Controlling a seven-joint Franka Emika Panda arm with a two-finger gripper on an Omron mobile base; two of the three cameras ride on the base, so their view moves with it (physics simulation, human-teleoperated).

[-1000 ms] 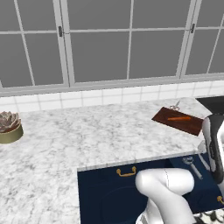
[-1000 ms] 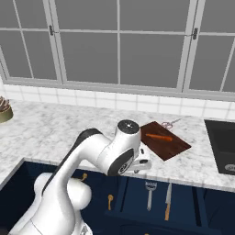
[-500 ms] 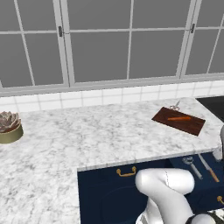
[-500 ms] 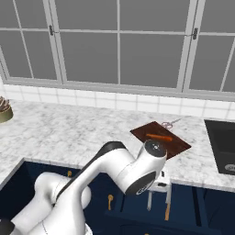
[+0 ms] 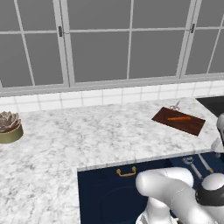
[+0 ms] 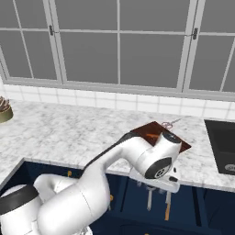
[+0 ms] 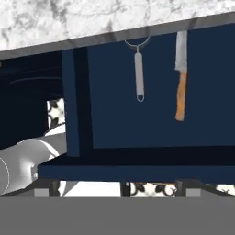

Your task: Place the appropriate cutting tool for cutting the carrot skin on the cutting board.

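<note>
The dark reddish-brown cutting board (image 5: 178, 121) lies on the marble counter at the right, with the slim orange carrot (image 5: 179, 118) on it. In the right base view my arm covers part of the board (image 6: 148, 129) and hides part of the carrot. Below the counter edge an open drawer holds a grey peeler with a ring head (image 7: 138, 75) and a knife with a wooden handle (image 7: 181, 73). My gripper (image 7: 117, 188) hangs over this drawer, open, with nothing between its fingers and some way short of both tools. The hand (image 6: 154, 179) sits just in front of the counter edge.
Scissors (image 5: 175, 106) lie on the counter at the board's far corner. A potted succulent (image 5: 8, 127) stands at the far left. A dark sink (image 6: 220, 147) lies right of the board. The drawer has a brass handle (image 5: 126, 172).
The arm has swung right and down from beside the board to the front of the counter, over the open drawer. The board and carrot have not moved.
</note>
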